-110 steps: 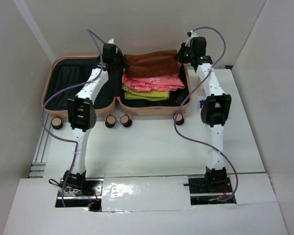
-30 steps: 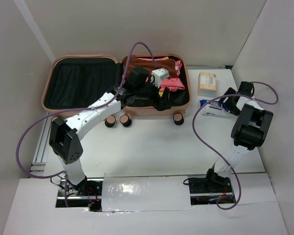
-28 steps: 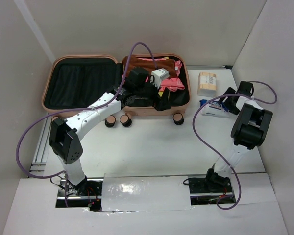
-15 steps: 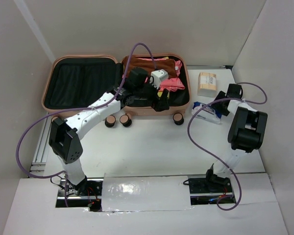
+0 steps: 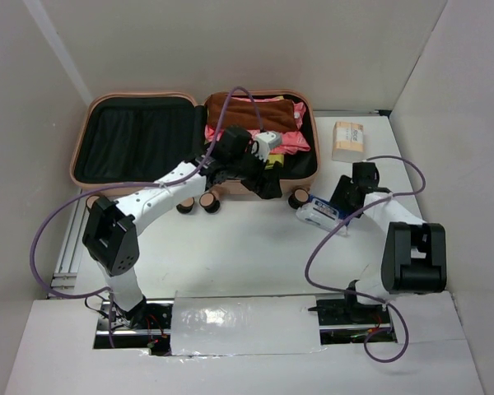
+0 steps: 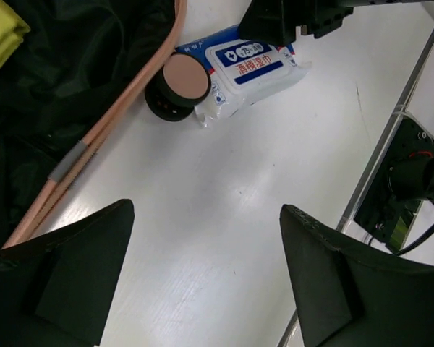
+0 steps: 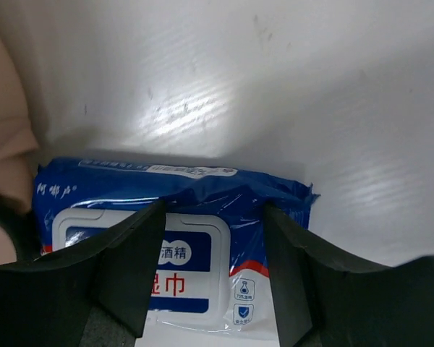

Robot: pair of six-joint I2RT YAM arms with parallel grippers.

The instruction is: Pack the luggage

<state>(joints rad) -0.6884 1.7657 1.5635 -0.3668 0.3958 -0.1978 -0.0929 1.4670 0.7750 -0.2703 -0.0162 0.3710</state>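
Note:
The luggage (image 5: 82, 156) lies open at the back of the table, a peach-pink shell with black lining. Its right half holds folded brown (image 5: 251, 109), pink (image 5: 292, 141) and yellow cloths. My right gripper (image 5: 333, 202) is opening over a blue-and-white wet wipes pack (image 5: 316, 213), just right of the luggage's front right wheel (image 5: 299, 197). In the right wrist view the jaws (image 7: 213, 217) stand apart over the pack (image 7: 195, 246). My left gripper (image 5: 266, 179) hangs open over the luggage's front rim; its wrist view shows empty jaws (image 6: 206, 213) above bare table, with the pack (image 6: 249, 65) and wheel (image 6: 182, 81) beyond.
A tan box (image 5: 348, 140) sits on the table right of the luggage. Two more wheels (image 5: 198, 203) stick out at the front of the hinge. White walls close in on both sides. The left arm's purple cable (image 5: 58, 222) loops out to the left.
My right gripper has carried the wipes pack left and nearer, from the right wall to beside the luggage's wheel. My left gripper drew back slightly toward the front rim.

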